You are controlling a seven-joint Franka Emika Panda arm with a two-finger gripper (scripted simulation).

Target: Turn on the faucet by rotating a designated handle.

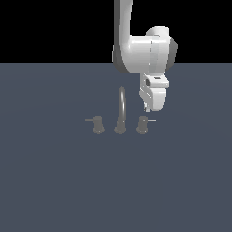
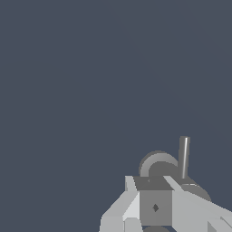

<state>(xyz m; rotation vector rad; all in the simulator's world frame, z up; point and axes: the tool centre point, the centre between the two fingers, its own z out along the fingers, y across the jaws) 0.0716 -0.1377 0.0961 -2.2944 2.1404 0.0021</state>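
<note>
Gripper (image 1: 147, 110) state could not be told from either view; it hovered just above the handle (image 1: 142, 124), the knob at the exterior view's right of the faucet (image 1: 120, 113). Approach was judged the step in hand. Next: descend beside the lever rod (image 1: 152, 120) and push it round. Open floor (image 1: 54, 181) surrounded the set.

Dull grey metal faucet (image 1: 120, 113); brighter silver handle (image 1: 145, 123) rod; hand (image 1: 147, 108) seemingly matt white plastic.
</note>
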